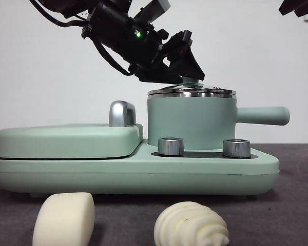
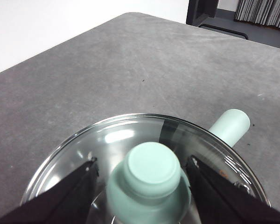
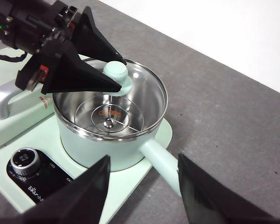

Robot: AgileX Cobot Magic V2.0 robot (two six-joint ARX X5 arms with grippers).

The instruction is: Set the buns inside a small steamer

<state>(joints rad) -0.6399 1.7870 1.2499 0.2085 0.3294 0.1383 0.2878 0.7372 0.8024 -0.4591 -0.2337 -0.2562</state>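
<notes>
Griddle [image 1: 66, 139]: flat, lidded, chrome handle [image 1: 122, 113], on the left part of the green base [image 1: 143, 174]. Not part of the task.

Smooth bun [image 1: 64, 219]: on the bench [image 1: 292, 205] in front of the base, left of the ridged bun. Untouched.

Ridged bun [image 1: 191, 225]: on the bench, just right of the smooth bun, apart from it. Untouched.

Left tool [image 2: 142, 175]: down over the steamer, jaws spread, one on each side of the lid knob [image 2: 149, 173]. The left wrist view shows a gap between each jaw and the knob; grip not yet made.

Steamer [image 1: 191, 122]: upright on the right part of the base, behind two steel dials [image 1: 170, 146], handle [image 1: 262, 115] pointing right. Glass lid [image 2: 107, 140] sits on the rim; the right wrist view shows a bare rack inside, no bun.

Right tool [image 3: 142, 186]: held high and back from the steamer, jaws apart, holding nothing. Waiting.

Step in hand, by judgement: lid removal, the opening step; both buns remain to be loaded.

Next move calls for: closing the left jaws squarely on the knob, lifting the lid straight up clear of the rim, setting it aside on the bench away from the buns. The knob is round and smooth, so an off-centre pinch may slip.
</notes>
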